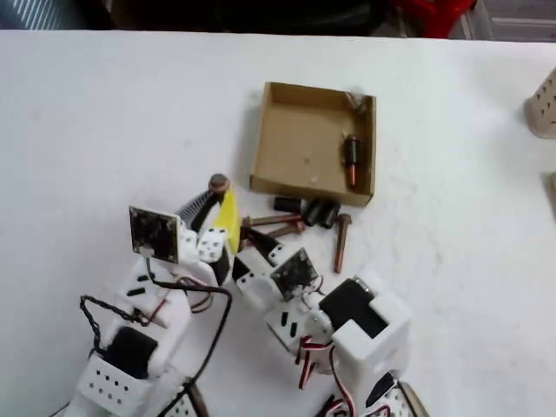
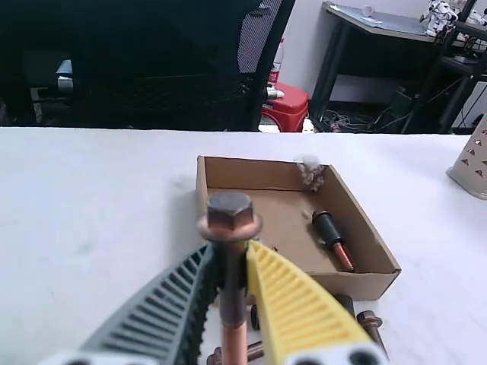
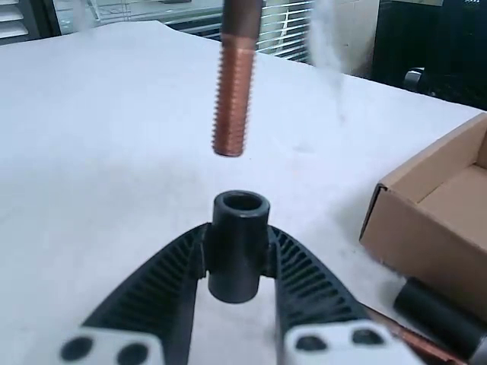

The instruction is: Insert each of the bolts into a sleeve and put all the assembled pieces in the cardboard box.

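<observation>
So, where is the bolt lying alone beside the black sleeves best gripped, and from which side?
Probably mid-shank, from straight above. The bolt lies flat with bare table on both sides of its shank, while its head sits close to the sleeves.

The left gripper (image 1: 216, 193) is clamping a copper bolt (image 1: 218, 182) between its grey and yellow fingers, head toward the camera. Just beyond it, a cardboard box (image 1: 300, 95) is sitting on the white table (image 1: 104, 130), holding one assembled piece (image 1: 352, 156) along its right wall. Loose bolts (image 1: 341, 243) and black sleeves (image 1: 319, 212) are lying just in front of the box, and a beige perforated holder (image 1: 543, 109) is standing at the table's right edge.
</observation>
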Available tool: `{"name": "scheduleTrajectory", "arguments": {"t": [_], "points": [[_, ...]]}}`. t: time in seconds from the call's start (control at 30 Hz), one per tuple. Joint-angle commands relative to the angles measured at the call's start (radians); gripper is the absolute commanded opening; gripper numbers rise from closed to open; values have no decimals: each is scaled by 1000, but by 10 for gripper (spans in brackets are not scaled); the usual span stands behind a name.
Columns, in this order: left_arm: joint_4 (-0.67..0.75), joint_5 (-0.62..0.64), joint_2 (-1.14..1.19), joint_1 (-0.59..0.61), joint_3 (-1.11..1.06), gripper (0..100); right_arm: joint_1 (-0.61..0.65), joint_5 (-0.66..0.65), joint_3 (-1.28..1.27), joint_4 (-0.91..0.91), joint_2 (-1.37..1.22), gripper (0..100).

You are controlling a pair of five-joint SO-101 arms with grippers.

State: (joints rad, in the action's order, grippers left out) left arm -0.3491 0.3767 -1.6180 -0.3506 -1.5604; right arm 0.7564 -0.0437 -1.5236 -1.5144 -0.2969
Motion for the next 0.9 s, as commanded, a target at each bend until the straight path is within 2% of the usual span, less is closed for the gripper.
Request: {"name": "scheduleTrajectory", "arguments": {"t": [0.0,0.23,0.53,0.7,0.87], "points": [[20,11,-35,-8,-8,20,8,-11,8,-24,2,15],[92,71,-31,-7,-29,20,8,-11,8,-24,2,15],[52,71,-31,16,-29,20,4,-11,6,-25,2,15],[121,66,-33,38,-135,20,8,-5,-26,-117,4,15],[130,66,-33,30,-127,20,25,-5,-32,-110,2,15]]}}
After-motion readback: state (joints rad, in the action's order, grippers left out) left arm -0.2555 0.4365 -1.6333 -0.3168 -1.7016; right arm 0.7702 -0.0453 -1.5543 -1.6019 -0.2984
